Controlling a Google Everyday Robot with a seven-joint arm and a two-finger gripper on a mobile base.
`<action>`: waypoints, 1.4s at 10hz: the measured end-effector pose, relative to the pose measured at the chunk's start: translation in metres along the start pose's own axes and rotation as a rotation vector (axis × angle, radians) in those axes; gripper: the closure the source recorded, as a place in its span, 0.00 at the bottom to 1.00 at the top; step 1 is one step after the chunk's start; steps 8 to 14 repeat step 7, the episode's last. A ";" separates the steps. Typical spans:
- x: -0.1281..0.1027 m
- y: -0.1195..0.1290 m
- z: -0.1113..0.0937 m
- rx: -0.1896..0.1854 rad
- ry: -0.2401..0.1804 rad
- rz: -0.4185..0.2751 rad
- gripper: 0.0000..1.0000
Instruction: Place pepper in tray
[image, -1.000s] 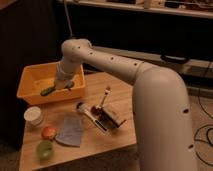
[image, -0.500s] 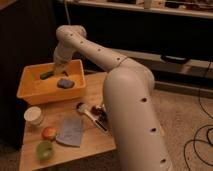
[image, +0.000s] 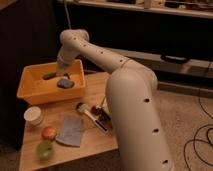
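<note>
Slim dark green pepper (image: 49, 76) in large orange-yellow plastic tray (image: 30, 93), at gripper (image: 59, 73); grip state impossible to tell. Risk: rolling out.

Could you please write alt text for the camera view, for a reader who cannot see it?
A white robot arm reaches over an orange-yellow tray on a wooden table, its gripper at a dark green pepper inside; whether it is gripping the pepper is impossible to tell.

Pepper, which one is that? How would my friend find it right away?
Start at the big orange-yellow tray at the back left of the wooden table. The pepper is inside it, right at the end effector reaching over the tray. It is slim, long and dark green, unlike the rounded grey-blue thing next to it.
</note>
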 end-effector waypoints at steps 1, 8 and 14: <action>0.001 0.000 0.001 -0.001 0.001 0.000 0.29; 0.002 0.000 -0.001 0.001 0.000 0.003 0.29; 0.002 0.000 -0.001 0.001 0.000 0.003 0.29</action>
